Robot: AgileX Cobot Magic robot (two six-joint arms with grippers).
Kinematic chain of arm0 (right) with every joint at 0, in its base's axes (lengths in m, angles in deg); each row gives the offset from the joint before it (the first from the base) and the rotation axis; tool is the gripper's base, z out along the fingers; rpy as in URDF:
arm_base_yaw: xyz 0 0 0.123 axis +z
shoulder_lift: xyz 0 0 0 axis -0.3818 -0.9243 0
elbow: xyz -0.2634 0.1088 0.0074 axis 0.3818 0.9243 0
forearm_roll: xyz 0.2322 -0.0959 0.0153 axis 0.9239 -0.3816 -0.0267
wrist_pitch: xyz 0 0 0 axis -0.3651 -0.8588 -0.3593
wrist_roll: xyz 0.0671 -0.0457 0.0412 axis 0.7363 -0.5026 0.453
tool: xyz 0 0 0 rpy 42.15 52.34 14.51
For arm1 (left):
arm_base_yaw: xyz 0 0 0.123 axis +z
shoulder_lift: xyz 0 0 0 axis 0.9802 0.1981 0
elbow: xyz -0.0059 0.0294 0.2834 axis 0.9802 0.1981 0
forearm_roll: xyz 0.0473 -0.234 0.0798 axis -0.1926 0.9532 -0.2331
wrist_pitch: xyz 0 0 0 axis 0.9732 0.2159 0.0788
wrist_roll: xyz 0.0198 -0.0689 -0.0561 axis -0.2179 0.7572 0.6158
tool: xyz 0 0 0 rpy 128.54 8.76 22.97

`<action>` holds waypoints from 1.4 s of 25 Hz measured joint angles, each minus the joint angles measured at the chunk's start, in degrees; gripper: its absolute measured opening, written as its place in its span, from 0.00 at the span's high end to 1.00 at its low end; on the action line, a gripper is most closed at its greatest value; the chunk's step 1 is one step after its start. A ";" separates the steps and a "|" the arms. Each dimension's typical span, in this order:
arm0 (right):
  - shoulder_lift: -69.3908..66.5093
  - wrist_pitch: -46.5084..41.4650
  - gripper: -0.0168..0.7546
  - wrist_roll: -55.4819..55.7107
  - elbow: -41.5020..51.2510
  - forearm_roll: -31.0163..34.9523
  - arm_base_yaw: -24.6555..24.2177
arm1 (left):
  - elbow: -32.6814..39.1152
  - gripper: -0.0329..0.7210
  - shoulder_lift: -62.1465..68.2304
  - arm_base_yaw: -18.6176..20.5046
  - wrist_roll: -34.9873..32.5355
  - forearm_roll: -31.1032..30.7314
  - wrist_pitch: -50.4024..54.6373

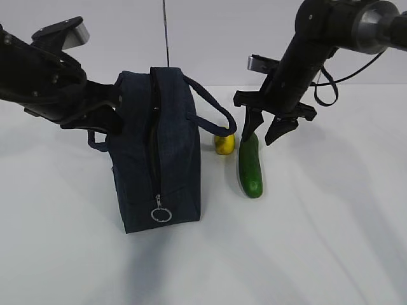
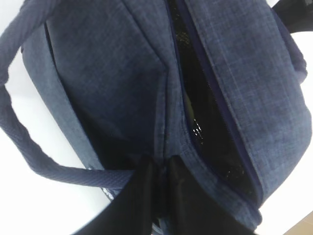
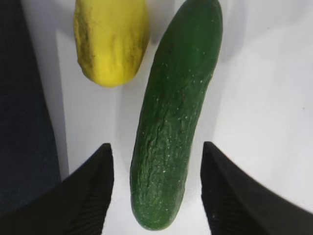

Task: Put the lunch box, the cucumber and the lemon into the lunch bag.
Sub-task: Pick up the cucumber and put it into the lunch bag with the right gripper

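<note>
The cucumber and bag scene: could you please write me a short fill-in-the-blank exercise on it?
1. The right gripper is open, with the ____ between its fingers.
2. The lemon lies between the cucumber and the ____.
3. The lunch bag's top zipper is ____.

Missing words: cucumber; lunch bag; open

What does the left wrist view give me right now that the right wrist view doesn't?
Only the left wrist view shows the lunch bag's unzipped top, its dark shiny lining, one loop handle, and the left gripper shut on the fabric at the bag's end. Only the right wrist view shows the cucumber between the open right gripper's fingers, with the lemon beside it. Both share the navy bag and the white table.
</note>
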 joint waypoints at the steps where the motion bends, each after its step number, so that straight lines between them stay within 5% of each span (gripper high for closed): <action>1: 0.00 0.00 0.45 0.00 0.00 0.00 0.00 | 0.00 0.93 0.00 0.00 0.00 0.00 0.00; 9: -0.03 0.00 0.35 0.07 0.00 0.12 0.00 | 0.00 0.93 0.00 0.00 0.00 0.00 0.00; 35: -4.02 3.54 0.35 0.13 0.00 1.30 0.00 | 0.00 0.93 0.00 0.00 0.00 0.21 0.00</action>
